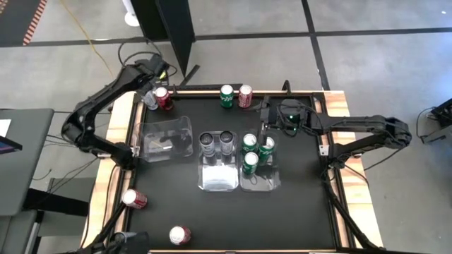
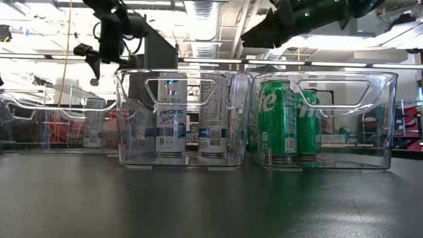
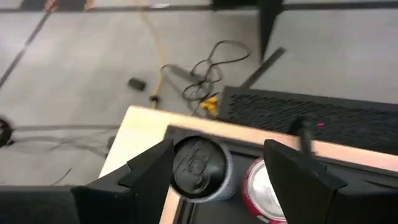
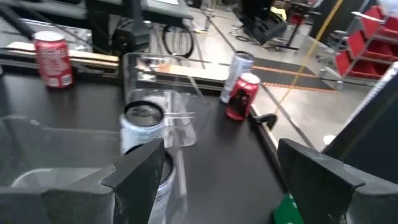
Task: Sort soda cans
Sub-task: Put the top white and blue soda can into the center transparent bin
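My left gripper (image 1: 151, 92) (image 3: 219, 149) is open at the table's far-left corner. Its fingers straddle a silver-grey can (image 1: 150, 100) (image 3: 200, 168), with a red can (image 1: 164, 99) (image 3: 264, 190) right beside it. My right gripper (image 1: 267, 120) (image 4: 222, 149) is open, above the far end of the bin holding three green cans (image 1: 250, 162) (image 2: 277, 119). Two silver-grey cans (image 1: 217, 141) (image 2: 170, 119) stand in the middle bin. A green can (image 1: 227, 95) and a red can (image 1: 245, 95) stand at the far edge, and two red cans (image 1: 134, 200) (image 1: 179, 235) near the front-left.
Three clear plastic bins sit mid-table: an empty one on the left (image 1: 185, 120), the middle one (image 1: 217, 185), the right one (image 1: 272, 185). The wooden table rim (image 3: 146, 134) runs just behind the left gripper. Bare black tabletop lies to the right and near side.
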Controlling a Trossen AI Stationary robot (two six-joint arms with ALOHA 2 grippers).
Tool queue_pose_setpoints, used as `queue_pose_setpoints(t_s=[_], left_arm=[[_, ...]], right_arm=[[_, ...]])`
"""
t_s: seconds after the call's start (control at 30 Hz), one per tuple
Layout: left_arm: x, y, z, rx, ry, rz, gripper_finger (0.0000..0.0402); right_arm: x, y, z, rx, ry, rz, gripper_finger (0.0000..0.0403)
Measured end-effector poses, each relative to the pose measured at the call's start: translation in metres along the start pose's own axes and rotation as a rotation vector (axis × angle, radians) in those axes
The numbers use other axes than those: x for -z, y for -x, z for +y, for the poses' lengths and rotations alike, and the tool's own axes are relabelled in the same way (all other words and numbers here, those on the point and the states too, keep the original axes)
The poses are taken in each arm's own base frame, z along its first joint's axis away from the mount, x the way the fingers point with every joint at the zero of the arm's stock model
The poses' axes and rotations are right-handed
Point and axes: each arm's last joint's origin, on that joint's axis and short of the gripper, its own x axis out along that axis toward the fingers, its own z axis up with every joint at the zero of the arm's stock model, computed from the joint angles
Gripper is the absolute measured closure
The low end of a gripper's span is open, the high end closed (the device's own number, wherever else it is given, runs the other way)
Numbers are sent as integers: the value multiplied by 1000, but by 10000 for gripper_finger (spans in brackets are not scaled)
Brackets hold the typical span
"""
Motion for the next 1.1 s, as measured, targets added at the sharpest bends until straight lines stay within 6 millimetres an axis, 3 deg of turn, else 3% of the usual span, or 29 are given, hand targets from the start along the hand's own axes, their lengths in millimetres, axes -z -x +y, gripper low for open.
queue_pose_setpoints(t_s=[0.17, 0.57, 1.1], left_arm=[[8, -12, -8, -70, -9, 46, 145], [8, -14, -7, -68, 52, 67, 53], [25, -24, -10, -98, 119, 80, 44]], right_arm=[[12, -1, 1, 0, 31, 12, 72], [16, 0, -4, -44, 31, -2, 72], [19, -1, -2, -80, 33, 14, 72]])
